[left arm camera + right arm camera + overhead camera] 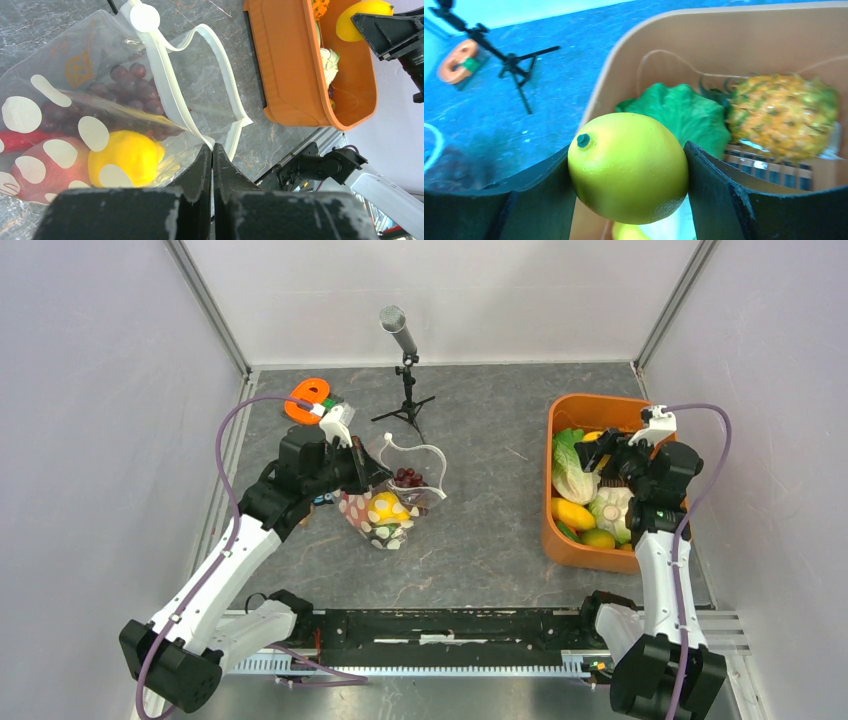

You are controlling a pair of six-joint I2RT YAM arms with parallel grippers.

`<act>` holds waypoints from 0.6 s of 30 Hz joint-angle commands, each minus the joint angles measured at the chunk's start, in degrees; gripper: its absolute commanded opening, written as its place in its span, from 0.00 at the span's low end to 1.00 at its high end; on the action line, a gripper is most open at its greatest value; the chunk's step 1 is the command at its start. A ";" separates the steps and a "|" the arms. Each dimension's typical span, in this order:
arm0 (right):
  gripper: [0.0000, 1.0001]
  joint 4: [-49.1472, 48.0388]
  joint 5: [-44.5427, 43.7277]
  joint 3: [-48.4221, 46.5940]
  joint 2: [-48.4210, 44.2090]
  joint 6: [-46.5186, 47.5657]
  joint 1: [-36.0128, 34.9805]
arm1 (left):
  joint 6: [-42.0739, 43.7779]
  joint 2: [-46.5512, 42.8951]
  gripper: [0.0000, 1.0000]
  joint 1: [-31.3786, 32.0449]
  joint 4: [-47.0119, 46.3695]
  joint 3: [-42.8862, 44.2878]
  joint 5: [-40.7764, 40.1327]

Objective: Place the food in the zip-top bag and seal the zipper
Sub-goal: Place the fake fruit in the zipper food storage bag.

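The right tool (628, 147) is grasping a smooth, round yellow plastic lemon (628, 170) across its widest part, just above the orange plastic tub (560, 540). A hollow toy like that looks light and hard, but also slick and ball-shaped, so I would expect it to squirt out unless the hold stays on the middle, as it is now.

The left tool (212, 155) is clenched tight, and it seems to be pinching the thin film of the clear dotted zip-top bag (210, 90) by the near end of the white zipper strip (165, 75). The bag is limp and would sag shut if held lower down, so the rim is the right place to hold it.

The bag lies on the grey stone-patterned surface (480, 540), well apart from the tub.

- **Overhead view:** it best shows that gap, which the lemon has yet to cross.
- **Left wrist view:** it most closely shows the mouth gaping, with a dark purple grape bunch (135, 90), a yellow fruit (125, 155) and a red piece (45, 165) already inside.
- **Right wrist view:** it shows how squarely the lemon sits in the grip. It also shows the green lettuce (684, 112) and orange pineapple (784, 117) waiting in the tub below.
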State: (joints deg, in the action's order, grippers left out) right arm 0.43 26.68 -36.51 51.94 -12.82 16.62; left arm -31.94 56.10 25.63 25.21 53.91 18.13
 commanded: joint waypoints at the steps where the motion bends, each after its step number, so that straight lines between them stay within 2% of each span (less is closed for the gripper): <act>1: 0.49 -5.49 12.83 -0.23 -0.87 -5.41 -0.26 | 0.92 -0.57 0.02 0.13 -2.02 -0.29 1.38; 9: 0.49 -6.87 15.31 -0.40 -0.31 -6.14 -5.52 | 0.42 -0.42 0.02 0.12 -2.36 -0.21 1.76; 14: 0.49 -9.48 14.75 -1.30 0.77 -7.27 -13.25 | 0.19 -0.20 0.02 0.12 -2.54 -0.30 1.90; 18: 0.50 -14.58 13.59 -2.33 1.97 -10.24 -22.26 | -0.12 -0.34 0.02 0.12 -2.84 -0.47 2.08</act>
State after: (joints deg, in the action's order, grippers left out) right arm -6.52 40.03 -36.51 53.17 -19.84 1.08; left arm -31.99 56.10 25.63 25.12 53.63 18.55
